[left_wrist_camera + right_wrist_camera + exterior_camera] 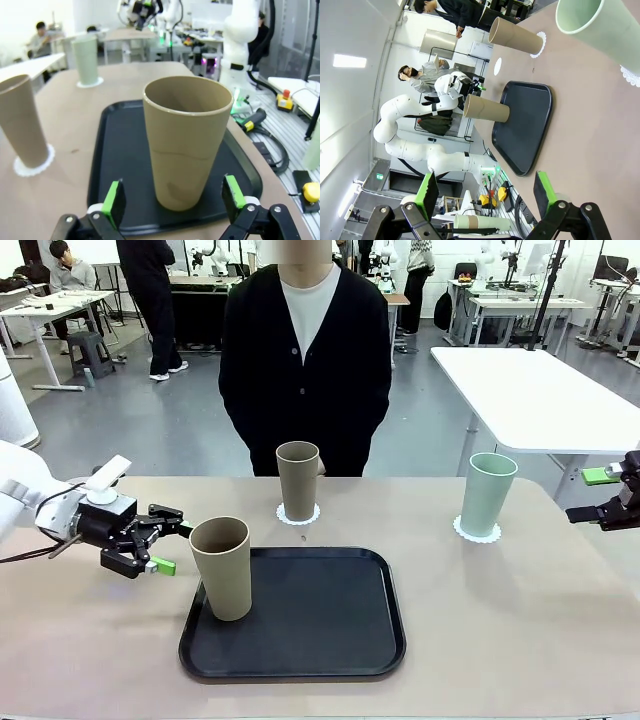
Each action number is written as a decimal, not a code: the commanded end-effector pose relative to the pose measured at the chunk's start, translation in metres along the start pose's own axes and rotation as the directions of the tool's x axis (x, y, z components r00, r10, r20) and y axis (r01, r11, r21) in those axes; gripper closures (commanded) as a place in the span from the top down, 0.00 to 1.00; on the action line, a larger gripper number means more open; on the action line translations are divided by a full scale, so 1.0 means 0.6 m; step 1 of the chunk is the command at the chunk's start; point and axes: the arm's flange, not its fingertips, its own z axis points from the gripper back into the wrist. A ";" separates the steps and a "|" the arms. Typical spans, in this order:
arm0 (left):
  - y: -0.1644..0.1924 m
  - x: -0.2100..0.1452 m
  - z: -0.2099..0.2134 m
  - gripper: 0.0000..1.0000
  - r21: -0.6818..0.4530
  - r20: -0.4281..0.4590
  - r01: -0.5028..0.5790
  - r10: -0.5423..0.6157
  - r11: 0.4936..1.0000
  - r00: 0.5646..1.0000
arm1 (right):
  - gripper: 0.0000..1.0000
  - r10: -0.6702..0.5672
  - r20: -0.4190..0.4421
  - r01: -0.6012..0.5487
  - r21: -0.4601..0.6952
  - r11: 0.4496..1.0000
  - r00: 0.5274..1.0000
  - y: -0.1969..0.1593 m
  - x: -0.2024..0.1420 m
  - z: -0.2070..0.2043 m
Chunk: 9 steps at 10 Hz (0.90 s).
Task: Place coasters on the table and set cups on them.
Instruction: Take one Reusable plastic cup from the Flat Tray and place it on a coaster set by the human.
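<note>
Smooth black rounded tray (320,625) bears a matte, tapered tan cup (222,568).

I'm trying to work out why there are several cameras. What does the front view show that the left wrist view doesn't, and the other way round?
Front view: the person standing at the table's far side, and the left pincer seen from outside. Left wrist view: that pincer's green pads either side of a tan cup, plus floor cables. Both: that tan cup on the black tray, a second tan cup and the mint cup, each on a coaster.
</note>
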 end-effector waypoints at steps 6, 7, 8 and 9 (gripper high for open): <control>0.001 -0.007 -0.067 1.00 -0.038 0.026 0.062 -0.061 0.997 0.998 | 1.00 0.001 -0.001 -0.001 -0.002 1.000 1.000 -0.001 0.003 -0.001; 0.002 -0.005 -0.074 1.00 -0.046 0.035 0.070 -0.068 0.997 0.997 | 1.00 0.001 -0.001 -0.001 -0.002 1.000 1.000 -0.001 0.003 -0.001; 0.004 -0.007 -0.080 1.00 -0.054 0.037 0.070 -0.068 0.996 0.997 | 1.00 0.001 -0.001 -0.001 -0.002 1.000 1.000 -0.001 0.003 -0.001; 0.007 -0.009 -0.086 1.00 -0.060 0.036 0.067 -0.065 0.996 0.997 | 1.00 0.001 -0.001 -0.001 -0.002 1.000 1.000 -0.001 0.003 -0.001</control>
